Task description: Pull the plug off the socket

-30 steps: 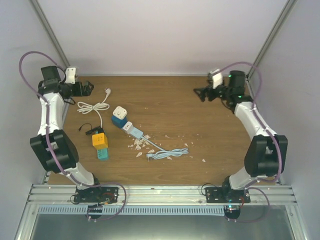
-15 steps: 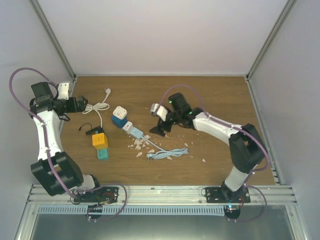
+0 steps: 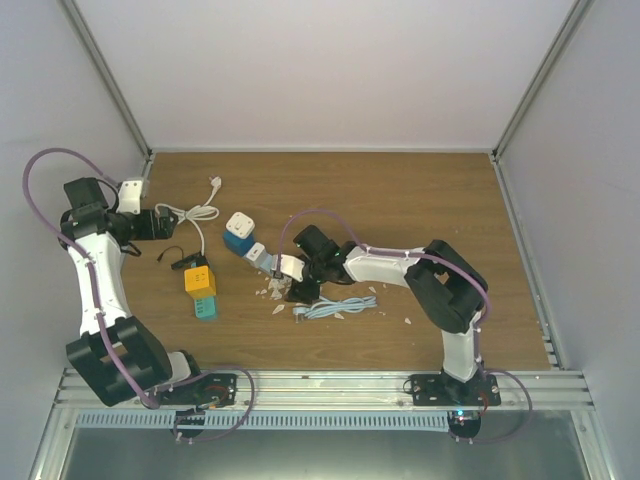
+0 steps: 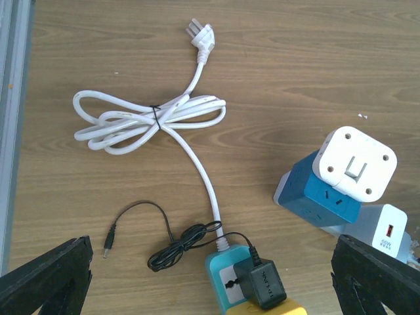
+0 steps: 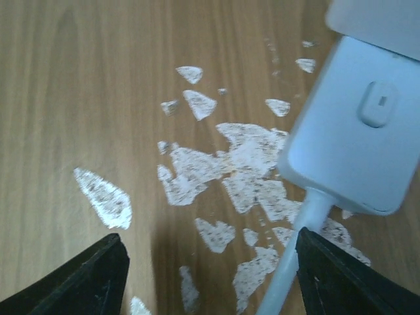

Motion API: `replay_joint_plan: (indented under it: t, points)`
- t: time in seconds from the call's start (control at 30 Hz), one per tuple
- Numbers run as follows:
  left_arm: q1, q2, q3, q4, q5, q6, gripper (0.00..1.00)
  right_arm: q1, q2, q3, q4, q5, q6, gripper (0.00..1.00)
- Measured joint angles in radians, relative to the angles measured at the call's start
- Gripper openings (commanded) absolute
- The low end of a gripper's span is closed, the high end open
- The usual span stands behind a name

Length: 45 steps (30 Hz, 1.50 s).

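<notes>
Poised low over the cord end of the power strip [image 5: 357, 125], with right gripper [image 5: 209, 279] spread wide and holding nothing.
Calls for a reach up-left in the overhead view, along the strip's long axis, to the white plug [image 5: 384, 20] apparently seated at its far end (just beside the blue cube socket [image 3: 236, 241]). Much nearer than left gripper [image 4: 210, 275], likewise wide open and empty, well apart at the left.
</notes>
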Motion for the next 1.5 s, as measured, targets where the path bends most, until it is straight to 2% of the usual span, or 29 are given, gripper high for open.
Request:
replay_joint_plan:
  t: [0.1, 0.2, 0.3, 0.57, 0.73, 0.8, 1.07, 1.33, 1.5]
  points:
    - [0.004, 0.0, 0.0, -0.003, 0.0, 0.006, 0.99, 0.002, 0.013, 0.007, 0.016, 0.044, 0.018, 0.57]
    - [0.006, 0.0, 0.0, -0.003, 0.0, 0.01, 0.99, 0.002, 0.024, 0.009, 0.034, 0.099, 0.038, 0.54]
    - [0.006, 0.0, 0.0, -0.003, 0.0, 0.012, 0.99, 0.001, 0.038, 0.009, 0.035, 0.142, 0.045, 0.46]
    - [0.012, 0.0, -0.008, -0.001, 0.0, 0.012, 0.99, 0.006, 0.037, 0.008, 0.042, 0.19, 0.064, 0.15]
    - [0.012, 0.004, -0.011, -0.002, -0.011, 0.022, 0.99, -0.011, 0.024, -0.02, 0.065, 0.193, 0.072, 0.09]
    - [0.012, 0.011, -0.011, -0.002, -0.017, 0.028, 0.99, -0.027, 0.012, -0.039, 0.071, 0.19, 0.072, 0.02]
    - [0.009, 0.082, -0.011, -0.004, -0.029, 0.03, 0.98, -0.153, -0.056, -0.122, 0.053, 0.155, 0.05, 0.01]
    - [-0.055, 0.178, -0.014, 0.004, -0.065, 0.026, 0.81, -0.288, -0.142, -0.219, 0.032, 0.147, 0.023, 0.01]
    - [-0.105, 0.248, -0.016, 0.024, -0.087, 0.009, 0.75, -0.381, -0.194, -0.277, 0.019, 0.143, 0.013, 0.0]
